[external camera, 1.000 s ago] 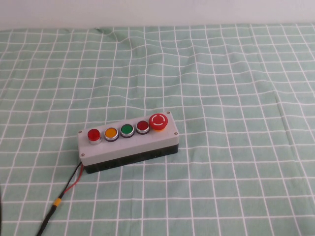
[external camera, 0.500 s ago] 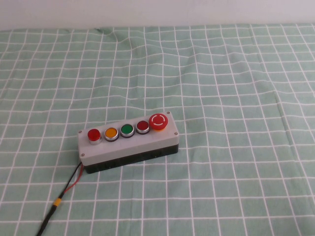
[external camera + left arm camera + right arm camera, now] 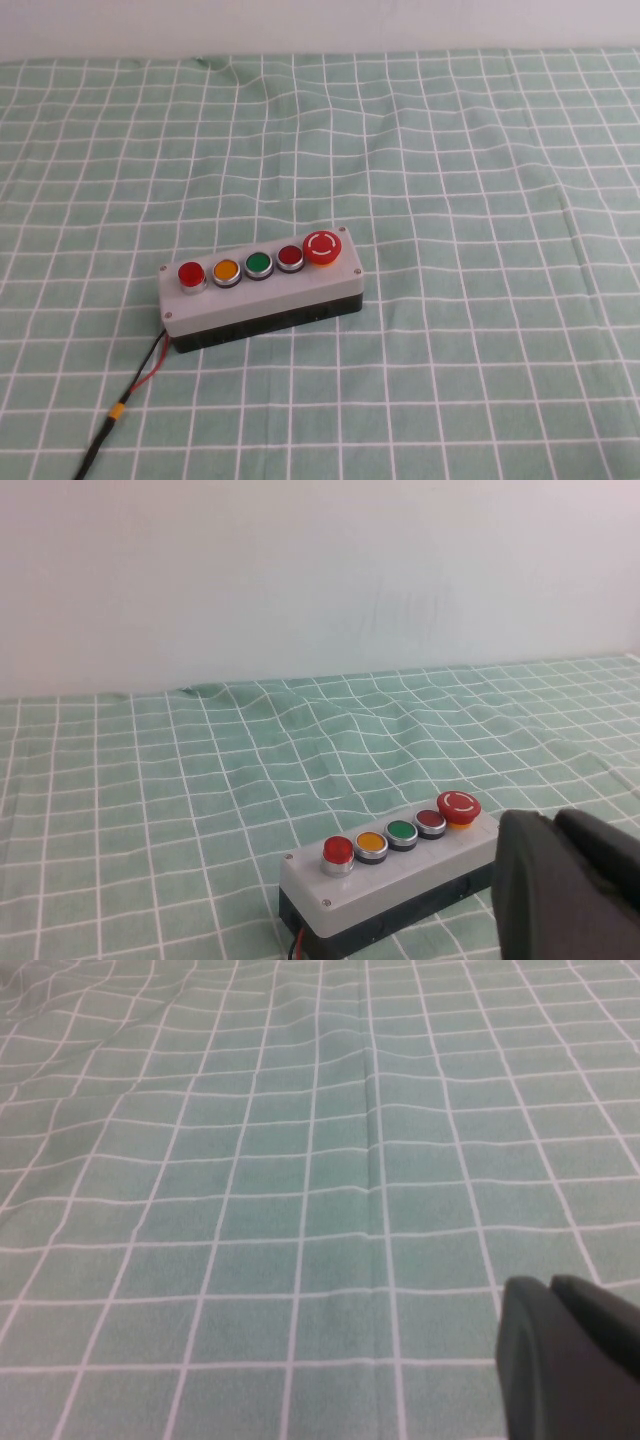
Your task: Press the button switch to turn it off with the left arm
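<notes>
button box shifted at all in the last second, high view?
No. The grey-and-black box sits on the same grid squares of the green cloth, its lead lying unchanged. Neither gripper shows in the high view.

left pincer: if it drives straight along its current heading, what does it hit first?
Probably the pale wall behind the table, passing above the box. The left pincer shows only in the left wrist view, short of the wall. Depth is unclear. The right pincer is over bare cloth.
</notes>
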Robot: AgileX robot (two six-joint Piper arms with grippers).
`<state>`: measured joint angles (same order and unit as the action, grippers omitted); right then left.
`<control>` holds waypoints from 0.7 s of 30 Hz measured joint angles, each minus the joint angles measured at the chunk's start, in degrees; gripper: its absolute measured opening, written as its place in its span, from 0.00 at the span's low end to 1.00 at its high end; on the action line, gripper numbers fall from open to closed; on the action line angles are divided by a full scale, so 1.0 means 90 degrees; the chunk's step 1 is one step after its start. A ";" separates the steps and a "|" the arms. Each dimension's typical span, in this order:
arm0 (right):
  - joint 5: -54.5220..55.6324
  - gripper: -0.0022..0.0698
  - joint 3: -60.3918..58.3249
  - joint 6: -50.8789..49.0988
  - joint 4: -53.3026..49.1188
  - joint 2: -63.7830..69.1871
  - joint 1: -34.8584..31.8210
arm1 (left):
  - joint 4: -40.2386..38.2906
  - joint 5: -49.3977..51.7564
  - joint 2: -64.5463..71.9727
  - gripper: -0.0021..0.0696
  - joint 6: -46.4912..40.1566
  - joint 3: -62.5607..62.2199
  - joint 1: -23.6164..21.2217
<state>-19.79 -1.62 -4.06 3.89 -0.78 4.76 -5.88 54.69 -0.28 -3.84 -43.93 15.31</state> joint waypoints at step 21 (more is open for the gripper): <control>0.0000 0.01 0.0000 0.0000 0.0000 0.0000 0.0000 | 0.1394 -0.2081 0.0000 0.02 -0.0005 0.0843 0.0000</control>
<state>-19.79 -1.62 -4.06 3.89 -0.78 4.76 6.67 35.96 -0.28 -3.88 -36.35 15.31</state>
